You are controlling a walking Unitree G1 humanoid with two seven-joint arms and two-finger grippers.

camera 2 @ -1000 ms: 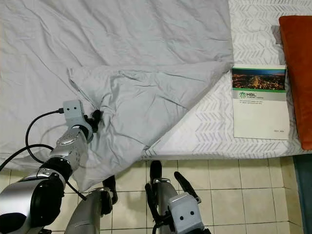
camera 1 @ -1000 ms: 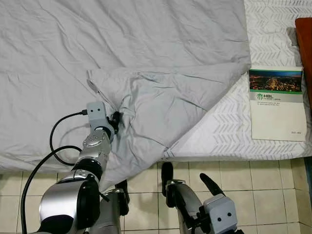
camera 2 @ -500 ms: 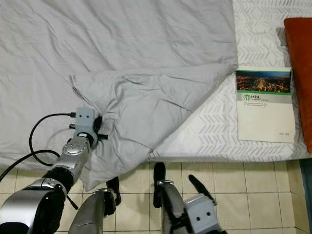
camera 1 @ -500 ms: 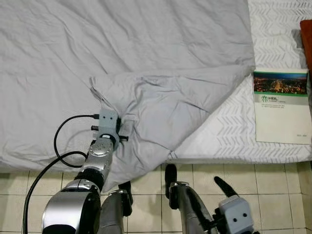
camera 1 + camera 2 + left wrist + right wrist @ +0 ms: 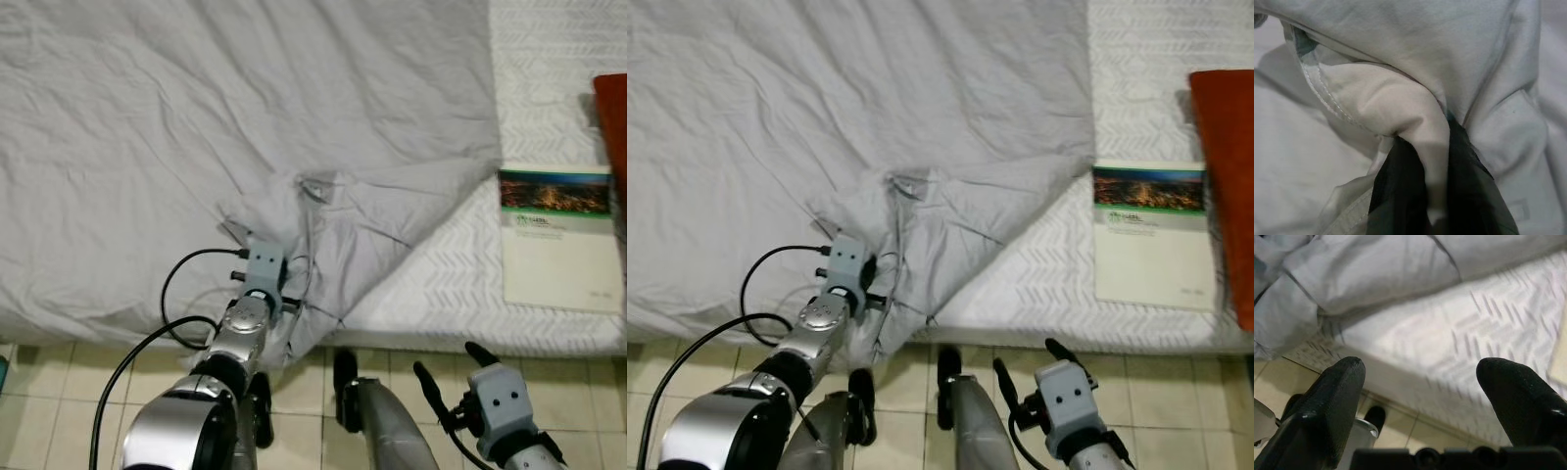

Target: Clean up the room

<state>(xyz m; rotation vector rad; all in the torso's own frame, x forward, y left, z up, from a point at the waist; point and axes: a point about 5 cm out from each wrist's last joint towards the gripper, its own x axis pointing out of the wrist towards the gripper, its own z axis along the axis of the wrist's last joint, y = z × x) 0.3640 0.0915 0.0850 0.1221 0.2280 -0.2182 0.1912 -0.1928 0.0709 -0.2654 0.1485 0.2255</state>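
Sheet point(image 5: 245, 127), grey, thin and limp, covers most of the bed in the left eye view; its near right corner is folded back and bunched into a wrinkled flap point(image 5: 362, 235) by the bed's front edge, baring the white chevron-patterned mattress cover point(image 5: 441, 284). Left gripper point(image 5: 284, 294) sits at the front edge on the flap's lower end, buried in cloth. Likely light, soft, no stiffness, so it will drag and bunch, not slide as one piece; best hold is the hemmed edge or corner, not mid-fabric. Booklet point(image 5: 555, 238) lies flat near the bed's right front corner, orange cushion point(image 5: 612, 127) at the right edge just beyond it. Right eye view: same layout, right gripper point(image 5: 1024, 387) high over the beige tiled floor point(image 5: 686, 362) in front of the bed's front edge, well apart from the sheet. Left wrist view: black fingers point(image 5: 1396, 191) pressed together, pinching a fold of sheet with a stitched hem beside it; fabric wraps over the tips. Right wrist view: fingers point(image 5: 1332, 401) spread wide, holding nothing, pointing at the mattress cover's front edge with floor tiles under it. Bed surface looks soft, giving little to press against.
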